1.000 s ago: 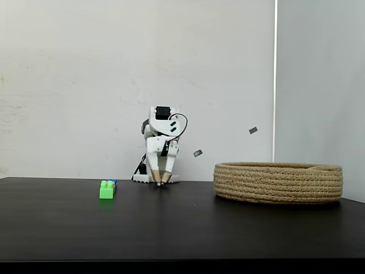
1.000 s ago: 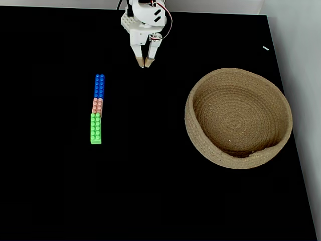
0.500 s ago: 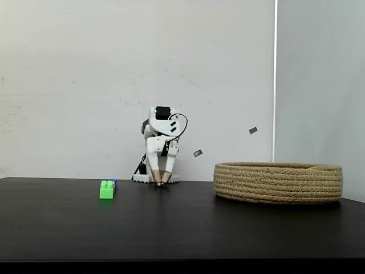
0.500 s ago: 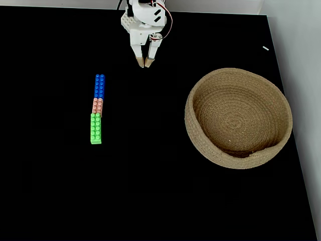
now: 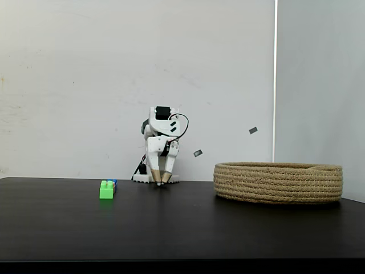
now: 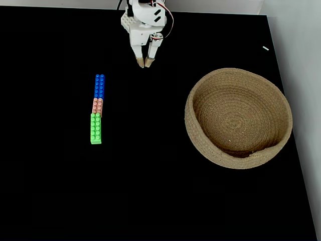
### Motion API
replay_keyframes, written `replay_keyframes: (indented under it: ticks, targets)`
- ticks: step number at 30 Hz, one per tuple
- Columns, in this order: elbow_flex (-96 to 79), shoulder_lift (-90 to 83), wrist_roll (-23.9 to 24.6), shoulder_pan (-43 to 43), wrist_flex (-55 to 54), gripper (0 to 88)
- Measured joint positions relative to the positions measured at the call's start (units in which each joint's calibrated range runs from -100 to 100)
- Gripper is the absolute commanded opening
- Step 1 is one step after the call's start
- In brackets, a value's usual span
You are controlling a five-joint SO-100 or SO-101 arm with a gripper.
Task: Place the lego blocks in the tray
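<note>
Three bricks lie end to end in a line on the black table: the blue brick (image 6: 100,86) farthest back, a small pink brick (image 6: 97,106) in the middle, and the green brick (image 6: 95,128) nearest the front. From the side, the green brick (image 5: 106,190) hides most of the blue brick (image 5: 113,182). The rope basket (image 6: 190,118) stands empty at the right, and its coiled wall (image 5: 278,182) shows in the side view. My gripper (image 6: 144,63) (image 5: 160,182) points down at the back of the table, shut on nothing, apart from the bricks and to their right.
The arm's white base (image 5: 141,177) sits at the table's far edge against a white wall. The table's right edge (image 6: 281,65) runs close behind the basket. Open black tabletop lies between the bricks and the basket.
</note>
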State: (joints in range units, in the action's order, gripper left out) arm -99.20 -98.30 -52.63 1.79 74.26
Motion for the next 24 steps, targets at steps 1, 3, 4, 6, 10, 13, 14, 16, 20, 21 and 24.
replay_keyframes:
  ticks: [1,3,4,6,10,13,14,16,20,21,24]
  targets:
    - [0.0,0.0,0.0,0.0,0.0,4.1]
    - [0.0,0.0,0.3,0.0,0.0,3.2]
    - [0.0,0.0,0.5,0.0,0.0,2.1]
    - [0.0,0.0,0.9,0.0,0.0,0.3]
    - [0.0,0.0,1.6,0.0,0.0,0.2]
    - [0.0,0.0,1.8,0.0,0.0,0.1]
    - [0.0,0.0,1.8,0.0,0.0,0.1]
    - [0.0,0.0,1.7,0.0,0.0,0.1]
    - [0.0,0.0,1.5,0.0,0.0,0.0]
    - [0.0,0.0,1.5,0.0,0.0,0.0]
    - [0.0,0.1,1.8,0.0,-1.1,0.0]
